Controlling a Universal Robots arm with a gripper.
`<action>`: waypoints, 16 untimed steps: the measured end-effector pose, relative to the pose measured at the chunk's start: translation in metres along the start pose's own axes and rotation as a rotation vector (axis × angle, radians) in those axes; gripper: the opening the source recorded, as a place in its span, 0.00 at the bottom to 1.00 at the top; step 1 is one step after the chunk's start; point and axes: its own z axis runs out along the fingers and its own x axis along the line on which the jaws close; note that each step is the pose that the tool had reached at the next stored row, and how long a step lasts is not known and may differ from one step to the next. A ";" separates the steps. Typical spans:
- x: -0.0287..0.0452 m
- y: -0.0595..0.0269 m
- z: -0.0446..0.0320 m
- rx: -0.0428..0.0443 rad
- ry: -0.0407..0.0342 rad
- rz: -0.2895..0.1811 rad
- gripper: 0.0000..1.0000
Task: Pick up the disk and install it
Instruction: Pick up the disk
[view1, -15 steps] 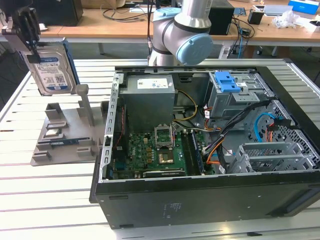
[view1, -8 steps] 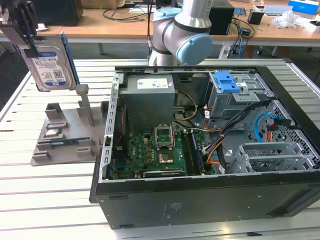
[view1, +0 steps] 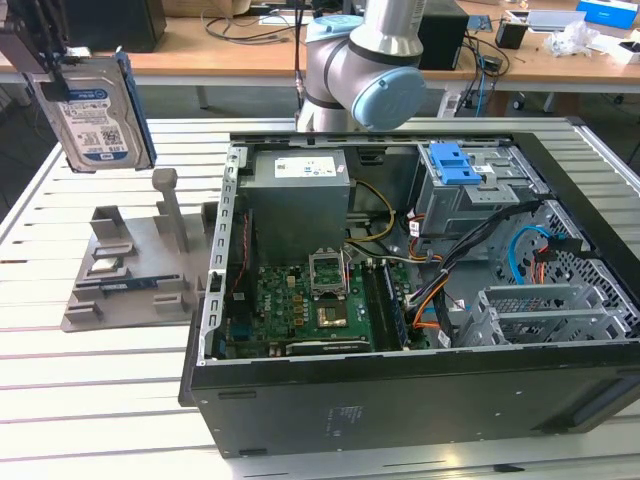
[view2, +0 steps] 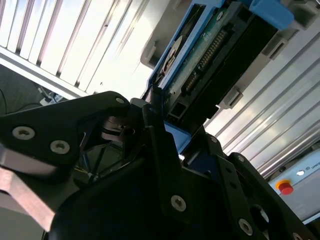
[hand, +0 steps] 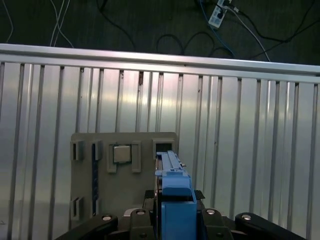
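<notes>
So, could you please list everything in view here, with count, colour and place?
disk: one, silver in a blue frame, held up over the table at the exterior view's left
holder: one, grey, on the table below the disk
chip: one, silver, on the holder
computer case: one, black, open, on the table at the exterior view's right
latch: one, blue, atop the drive cage in the case
circuit board: one, green, inside the case
table: one, pale slatted metal
arm: one, grey with light blue caps, behind the case
gripper: one, black, shut on the disk
</notes>
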 end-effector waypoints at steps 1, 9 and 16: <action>0.0000 0.0001 -0.0019 0.0000 0.0000 0.000 0.37; -0.0003 0.0007 -0.0218 -0.0001 0.0000 0.000 0.37; -0.0006 0.0012 -0.0356 -0.0001 0.0000 0.000 0.37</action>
